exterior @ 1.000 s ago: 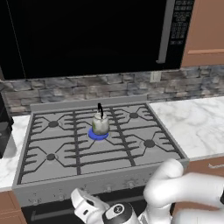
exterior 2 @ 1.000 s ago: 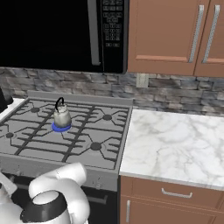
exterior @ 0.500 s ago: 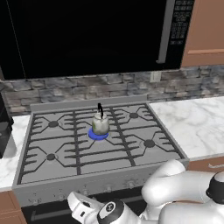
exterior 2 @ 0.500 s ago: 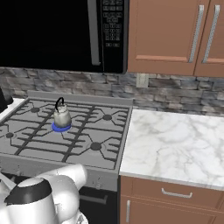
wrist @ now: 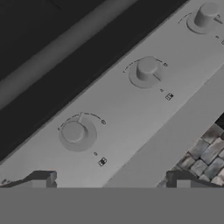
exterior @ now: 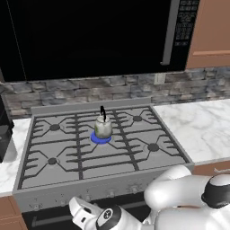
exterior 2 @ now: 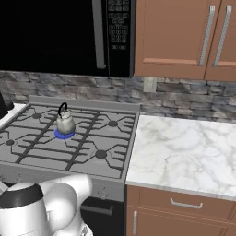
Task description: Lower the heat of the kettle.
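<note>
Grey stove (exterior: 58, 179) fills the middle of the kitchen, between a dark coffee machine (exterior: 4, 134) at the left and the marble tabletop (exterior 2: 184, 152) at the right. On its centre burner, over a blue flame ring (exterior: 101, 138), the kettle (exterior: 103, 127) stands upright. My claw (wrist: 109, 180) is well below it, at the front panel, fingers spread wide and empty, facing three knobs; the nearest knob (wrist: 73, 132) sits just ahead, untouched.

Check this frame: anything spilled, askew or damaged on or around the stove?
Nothing stands out. The kettle stands upright over a blue flame ring at the centre of the stove, the grates look straight and the marble counter shows no spill. The hand faces the stove's knob panel, touching no knob.
</note>
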{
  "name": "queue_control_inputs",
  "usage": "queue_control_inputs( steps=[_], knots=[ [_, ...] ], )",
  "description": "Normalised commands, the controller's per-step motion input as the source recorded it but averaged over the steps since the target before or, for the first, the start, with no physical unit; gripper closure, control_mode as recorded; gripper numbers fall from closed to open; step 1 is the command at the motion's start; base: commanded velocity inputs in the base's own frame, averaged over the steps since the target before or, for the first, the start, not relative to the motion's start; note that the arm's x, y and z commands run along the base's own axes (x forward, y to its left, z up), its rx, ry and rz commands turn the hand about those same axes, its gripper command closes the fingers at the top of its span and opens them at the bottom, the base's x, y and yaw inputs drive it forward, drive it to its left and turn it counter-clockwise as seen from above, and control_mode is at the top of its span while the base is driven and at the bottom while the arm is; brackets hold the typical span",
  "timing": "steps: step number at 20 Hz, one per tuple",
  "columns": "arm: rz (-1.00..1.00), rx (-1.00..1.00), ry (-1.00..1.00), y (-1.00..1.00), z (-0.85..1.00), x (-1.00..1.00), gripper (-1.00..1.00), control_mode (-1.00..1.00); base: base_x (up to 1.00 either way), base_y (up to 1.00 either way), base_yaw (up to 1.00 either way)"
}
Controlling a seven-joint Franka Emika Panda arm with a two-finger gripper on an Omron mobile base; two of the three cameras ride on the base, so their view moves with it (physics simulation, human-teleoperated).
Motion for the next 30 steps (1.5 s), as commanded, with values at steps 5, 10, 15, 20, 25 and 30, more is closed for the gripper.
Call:
queue_control_inputs(
  steps=[5,10,15,20,25,30],
  knots=[
    [-0.07,0.03,0.00,-0.03,0.00,0.25,-1.00,-1.00,0.00,0.00,0.00],
    [-0.03,0.00,0.00,0.00,-0.12,0.11,-1.00,-1.00,0.00,0.00,0.00],
    [0.00,0.00,0.00,0.00,-0.23,0.00,-1.00,-1.00,0.00,0.00,0.00],
    [0.00,0.00,0.00,0.00,-0.23,0.00,-1.00,-1.00,0.00,0.00,0.00],
    [0.00,0.00,-0.03,0.00,-0.19,0.01,-1.00,-1.00,0.00,0.00,0.00],
    [0.00,0.01,-0.07,0.00,-0.16,0.11,-1.00,-1.00,0.00,0.00,0.00]
  ],
)
